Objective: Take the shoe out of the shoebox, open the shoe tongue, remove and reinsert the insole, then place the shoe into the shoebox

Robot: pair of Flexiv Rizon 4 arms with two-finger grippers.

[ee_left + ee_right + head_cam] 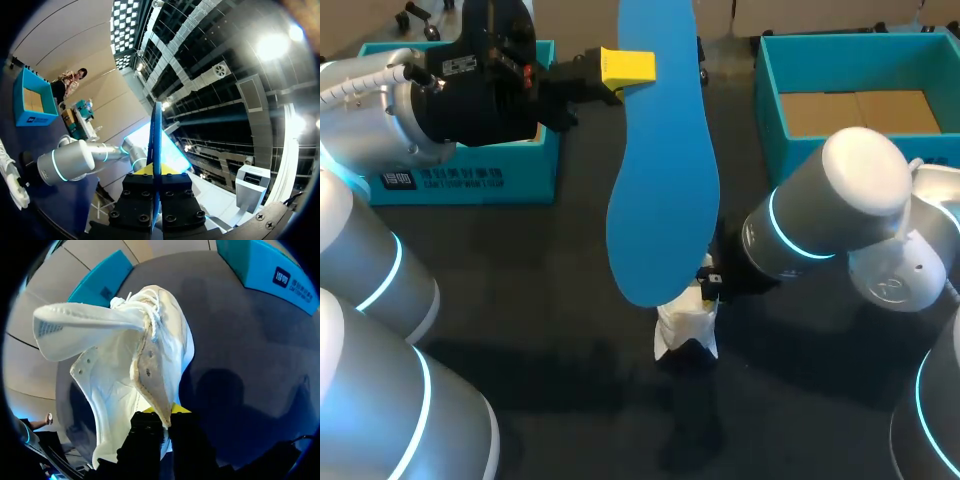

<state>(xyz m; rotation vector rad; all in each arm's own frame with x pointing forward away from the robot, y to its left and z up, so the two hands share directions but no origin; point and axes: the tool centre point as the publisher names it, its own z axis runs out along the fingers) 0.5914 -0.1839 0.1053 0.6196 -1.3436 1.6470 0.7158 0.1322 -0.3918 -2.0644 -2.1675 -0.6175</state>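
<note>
High over the table's middle, my left gripper [628, 68] is shut on one edge of the blue insole [660, 170], which hangs down from it. In the left wrist view the insole [156, 135] stands edge-on between the yellow tips of that gripper [156, 170]. Below it lies the white shoe [685, 328] on the dark table, partly hidden behind the insole. My right gripper [710, 280] is shut on the shoe's upper rim. The right wrist view shows the shoe [120, 375] with its tongue [85, 322] folded outward and the gripper [162, 415] pinching the eyelet edge.
An open teal shoebox [770, 95] with a brown cardboard floor stands at the back right. A second teal box part [470, 175] sits at the back left behind my left arm. Both right-arm links crowd the table's right side.
</note>
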